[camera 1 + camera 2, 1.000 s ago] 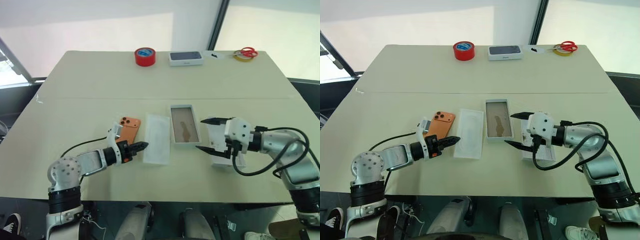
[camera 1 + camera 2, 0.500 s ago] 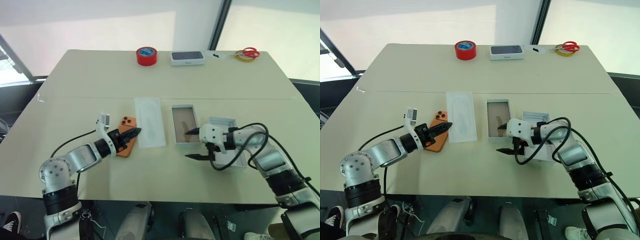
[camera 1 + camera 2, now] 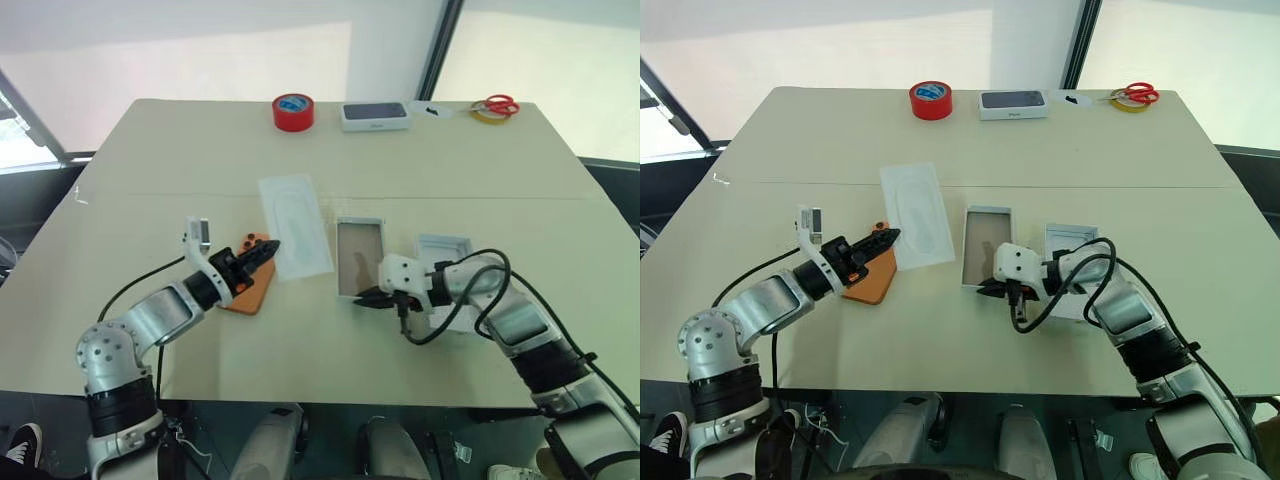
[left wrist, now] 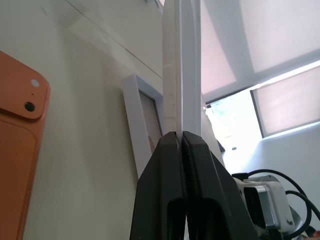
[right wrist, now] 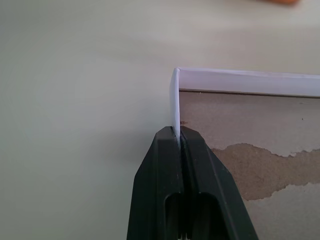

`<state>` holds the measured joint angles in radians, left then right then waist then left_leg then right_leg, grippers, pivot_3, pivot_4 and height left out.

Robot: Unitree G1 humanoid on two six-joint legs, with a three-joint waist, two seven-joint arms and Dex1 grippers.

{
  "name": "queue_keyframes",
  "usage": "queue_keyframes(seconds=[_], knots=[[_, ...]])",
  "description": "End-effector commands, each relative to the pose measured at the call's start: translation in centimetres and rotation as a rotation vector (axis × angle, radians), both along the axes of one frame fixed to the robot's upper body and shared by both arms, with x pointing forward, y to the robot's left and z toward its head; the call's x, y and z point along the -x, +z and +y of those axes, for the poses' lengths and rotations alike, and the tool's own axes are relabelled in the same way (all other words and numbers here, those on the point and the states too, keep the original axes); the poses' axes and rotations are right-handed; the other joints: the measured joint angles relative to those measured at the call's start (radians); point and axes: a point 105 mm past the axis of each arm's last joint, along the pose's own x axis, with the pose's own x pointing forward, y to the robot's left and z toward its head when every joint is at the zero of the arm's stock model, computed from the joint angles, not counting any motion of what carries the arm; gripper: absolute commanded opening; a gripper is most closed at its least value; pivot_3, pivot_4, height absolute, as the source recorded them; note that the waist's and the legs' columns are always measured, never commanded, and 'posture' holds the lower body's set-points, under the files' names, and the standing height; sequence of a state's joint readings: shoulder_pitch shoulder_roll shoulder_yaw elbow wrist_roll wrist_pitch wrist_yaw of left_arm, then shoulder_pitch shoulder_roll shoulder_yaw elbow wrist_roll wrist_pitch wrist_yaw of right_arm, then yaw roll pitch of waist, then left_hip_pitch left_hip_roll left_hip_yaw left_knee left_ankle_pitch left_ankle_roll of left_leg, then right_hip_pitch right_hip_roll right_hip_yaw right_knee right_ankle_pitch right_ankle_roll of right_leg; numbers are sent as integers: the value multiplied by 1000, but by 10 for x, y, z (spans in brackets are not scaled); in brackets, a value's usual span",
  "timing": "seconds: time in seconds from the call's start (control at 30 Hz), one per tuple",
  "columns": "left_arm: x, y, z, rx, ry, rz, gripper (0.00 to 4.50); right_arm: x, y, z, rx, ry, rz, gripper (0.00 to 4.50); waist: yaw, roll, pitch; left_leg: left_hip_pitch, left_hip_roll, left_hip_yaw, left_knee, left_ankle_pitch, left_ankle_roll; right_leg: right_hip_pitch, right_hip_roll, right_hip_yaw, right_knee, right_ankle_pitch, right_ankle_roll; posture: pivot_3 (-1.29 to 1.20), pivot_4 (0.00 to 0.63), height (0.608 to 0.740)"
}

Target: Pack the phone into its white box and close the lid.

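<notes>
The orange phone lies camera side up on the table, left of centre. Above it my left gripper is shut on the edge of a flat white insert with an oval recess, held off the table. The left wrist view shows that insert edge-on between the black fingers. The white box, with its tan floor, sits in the middle. My right gripper is shut on its near wall, at a corner. The lid lies open side up just right of the box, partly behind my right arm.
Along the table's far edge stand a red tape roll, a dark-topped closed white box and red-handled scissors on a yellow tape ring. A seam crosses the table behind the work area.
My right gripper moved left and down from beside the lid to the box's near wall and shut on it. My left gripper lifted the insert higher off the table.
</notes>
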<state>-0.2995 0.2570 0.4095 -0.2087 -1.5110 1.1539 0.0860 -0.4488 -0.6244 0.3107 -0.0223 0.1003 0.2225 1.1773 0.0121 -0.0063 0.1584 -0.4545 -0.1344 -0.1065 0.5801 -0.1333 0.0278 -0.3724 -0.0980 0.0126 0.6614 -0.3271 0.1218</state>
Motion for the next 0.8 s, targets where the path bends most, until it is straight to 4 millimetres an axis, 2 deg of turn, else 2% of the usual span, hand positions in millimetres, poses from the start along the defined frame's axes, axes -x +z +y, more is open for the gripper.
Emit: queue_keyframes(seconds=[0.03, 0.17, 0.2, 0.27, 0.33, 0.43, 0.53, 0.63, 0.73, 0.8], knots=[[0, 13, -8, 40, -37, -33, 0, 9, 11, 14, -39, 31, -39, 25, 1, 0, 0, 0, 0, 0, 0, 0, 0, 0, 0, 0, 0, 0, 0, 0, 150, 740], [-1, 10, -14, 26, -54, -29, 0, 11, 13, 11, -60, 10, -7, 25, 0, 0, 0, 0, 0, 0, 0, 0, 0, 0, 0, 0, 0, 0, 0, 0, 150, 740], [0, 9, -16, 21, -58, -29, 0, 11, 14, 9, -73, -1, 10, 297, 0, 0, 0, 0, 0, 0, 0, 0, 0, 0, 0, 0, 0, 0, 0, 0, 150, 740], [1, 7, -19, 29, -77, -24, 0, 7, 17, 6, -74, -27, -22, 950, 0, 0, 0, 0, 0, 0, 0, 0, 0, 0, 0, 0, 0, 0, 0, 0, 150, 740], [3, 6, -21, 27, -95, -23, 0, 8, 22, -2, -79, -44, -41, 1884, 0, 0, 0, 0, 0, 0, 0, 0, 0, 0, 0, 0, 0, 0, -1, 0, 150, 740], [3, 5, -23, 39, -103, -19, 0, 15, 33, -29, -86, -89, -43, 3348, 4, 0, 0, 0, 0, 0, 0, 0, 0, 0, -1, 0, 0, 0, -1, 0, 150, 740], [2, 2, -26, 35, -112, -11, 0, 19, 38, -60, -65, -158, -31, 3348, 2, 0, 0, -1, -1, 0, 0, 0, 1, 0, -1, 0, -2, -2, -4, 0, 150, 740], [2, -1, -32, 37, -140, -3, 0, 17, 43, -82, -48, -219, -46, 3348, -1, -1, 0, -1, -1, 0, 0, 0, 1, 0, -1, 0, -2, -2, -4, 0, 150, 740], [1, -5, -41, 34, -174, 4, 0, 9, 50, -95, -63, -274, -74, 3348, -4, -1, 0, -1, 0, 0, 0, 0, 1, 0, -1, 0, -2, -2, -4, 0, 150, 740], [-1, -9, -46, 28, -191, 19, 0, 4, 51, -96, -68, -288, -95, 3348, -2, -1, 1, -1, 0, 0, 0, 0, 1, 0, -1, 0, -2, -2, -4, 0, 150, 740]])
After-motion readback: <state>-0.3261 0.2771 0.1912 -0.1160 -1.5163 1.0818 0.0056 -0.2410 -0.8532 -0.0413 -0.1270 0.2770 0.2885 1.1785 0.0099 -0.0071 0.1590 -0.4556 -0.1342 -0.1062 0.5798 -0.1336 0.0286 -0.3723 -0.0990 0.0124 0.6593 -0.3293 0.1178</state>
